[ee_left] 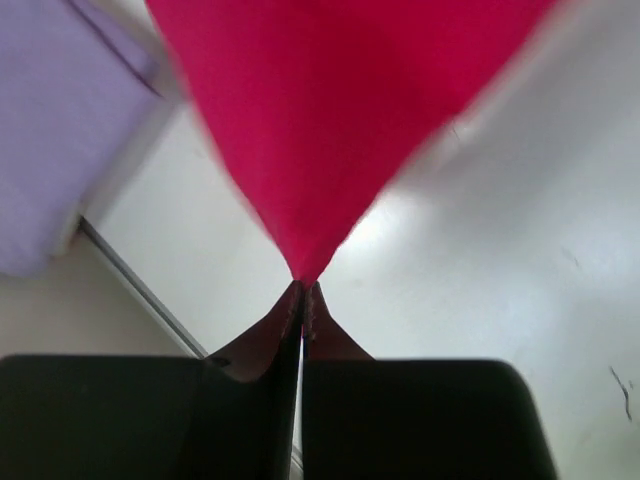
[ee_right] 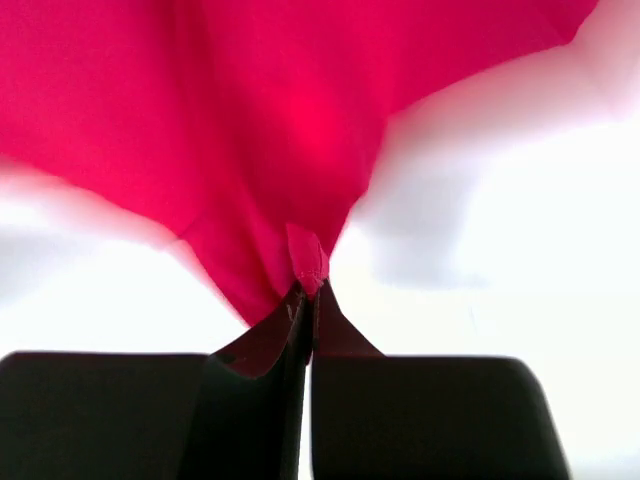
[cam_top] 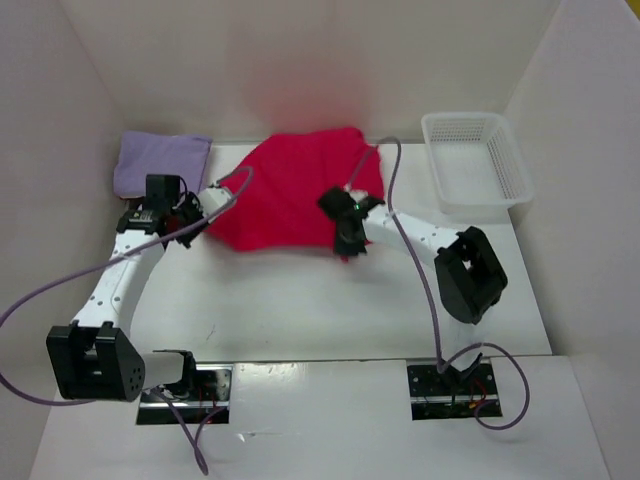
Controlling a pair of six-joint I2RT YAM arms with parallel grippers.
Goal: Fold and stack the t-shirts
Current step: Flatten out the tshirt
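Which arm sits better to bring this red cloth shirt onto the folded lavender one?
Left, probably. The left tool is shut on a corner of the red cloth t-shirt right beside the folded lavender cloth t-shirt; the right tool, also shut on it, sits farther away.

1. A white table is seen filling the middle of the top view, crossed by a seam toward 6 o'clock.
2. It is enclosed by plain white panels: a back wall at 12 o'clock, a left wall at 9 o'clock and a right wall at 3 o'clock.
3. A faint pink tint is cast on the back wall.
4. Soft, even light is given.
5. Small dark marks are seen on the tabletop at 4 o'clock in the left wrist view.
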